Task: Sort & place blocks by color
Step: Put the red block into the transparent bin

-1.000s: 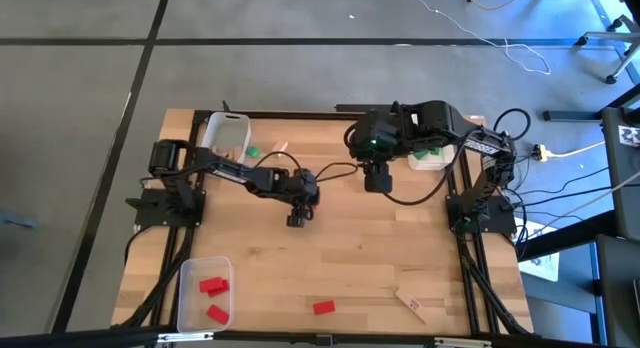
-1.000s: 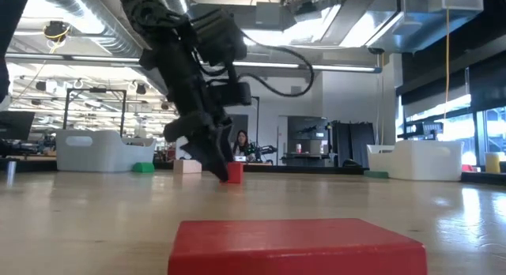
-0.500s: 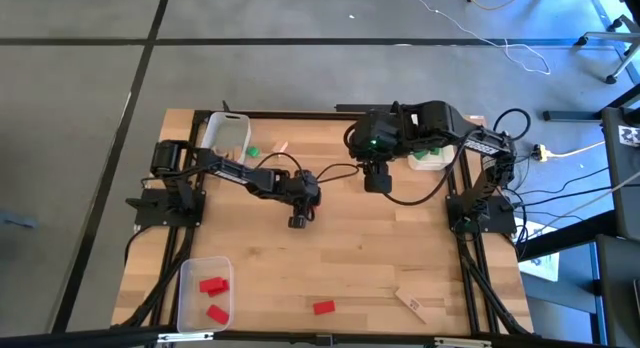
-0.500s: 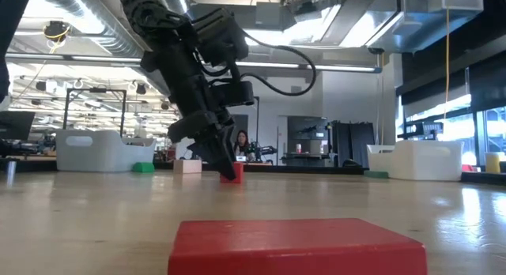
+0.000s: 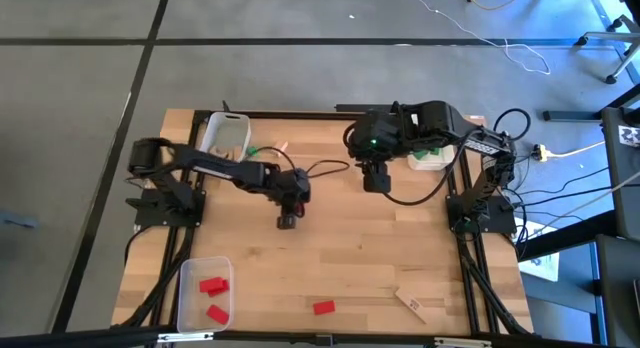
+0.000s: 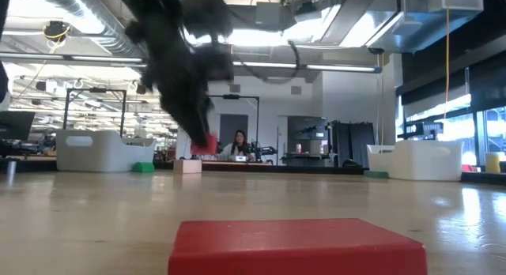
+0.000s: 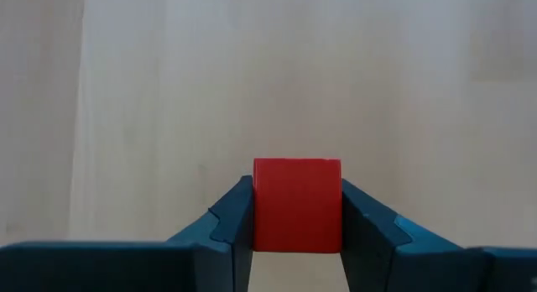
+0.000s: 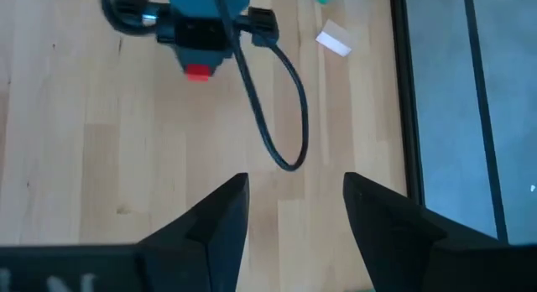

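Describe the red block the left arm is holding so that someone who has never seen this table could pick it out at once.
Start at the wooden table and find the left gripper near its middle. The red block is the small cube clamped between its two dark fingers, lifted off the wood. Every other red block lies loose: three in the clear bin at the near left corner, one flat on the table's near edge.

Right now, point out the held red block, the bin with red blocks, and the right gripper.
held red block (image 7: 297,204), left wrist view, front face.
bin with red blocks (image 5: 190,271), high view, upper rim.
right gripper (image 8: 295,200), right wrist view, gap between open jaws.
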Robot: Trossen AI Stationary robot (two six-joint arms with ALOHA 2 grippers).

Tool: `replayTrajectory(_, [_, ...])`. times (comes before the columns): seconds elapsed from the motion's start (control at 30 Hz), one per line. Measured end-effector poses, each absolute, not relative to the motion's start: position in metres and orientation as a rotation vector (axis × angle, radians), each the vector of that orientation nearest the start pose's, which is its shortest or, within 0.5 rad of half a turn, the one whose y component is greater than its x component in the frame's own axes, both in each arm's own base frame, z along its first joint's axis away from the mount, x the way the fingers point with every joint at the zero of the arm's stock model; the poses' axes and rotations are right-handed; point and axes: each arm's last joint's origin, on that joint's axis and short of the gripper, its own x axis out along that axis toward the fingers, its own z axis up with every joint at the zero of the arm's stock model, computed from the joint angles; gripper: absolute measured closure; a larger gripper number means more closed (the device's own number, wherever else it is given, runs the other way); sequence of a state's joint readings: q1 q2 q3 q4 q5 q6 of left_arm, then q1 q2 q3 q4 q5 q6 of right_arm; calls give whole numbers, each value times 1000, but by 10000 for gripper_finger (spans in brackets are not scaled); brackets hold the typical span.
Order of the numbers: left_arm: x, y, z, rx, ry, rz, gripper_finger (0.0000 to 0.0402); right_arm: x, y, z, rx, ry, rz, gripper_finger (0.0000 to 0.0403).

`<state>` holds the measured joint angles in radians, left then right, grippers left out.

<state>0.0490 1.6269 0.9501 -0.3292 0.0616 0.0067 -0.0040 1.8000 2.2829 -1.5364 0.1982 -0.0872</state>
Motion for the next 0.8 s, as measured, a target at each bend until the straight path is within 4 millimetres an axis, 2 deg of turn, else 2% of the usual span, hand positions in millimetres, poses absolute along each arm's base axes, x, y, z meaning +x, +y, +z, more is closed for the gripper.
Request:
replayTrajectory(0.13, [294, 6, 213, -66, 969, -74, 281, 319, -6, 445, -183, 1036, -101, 206])
replayTrajectory(0.27, [264, 0, 246, -82, 946, -101, 281, 321, -6, 446, -206, 1009, -75, 206])
replayTrajectory(0.37, [237, -3, 265, -172, 968, -93, 281, 323, -6, 448, -224, 980, -66, 206])
replayTrajectory(0.47, [213, -10, 275, -265, 1025, -69, 281, 325, -6, 449, -227, 956, -69, 206])
replayTrajectory(0.6, [191, -28, 281, -361, 1104, -136, 281, 328, -7, 451, -263, 925, -54, 206])
replayTrajectory(0.8, [172, -66, 280, -535, 1297, -244, 281, 330, -9, 453, -269, 899, -59, 206])
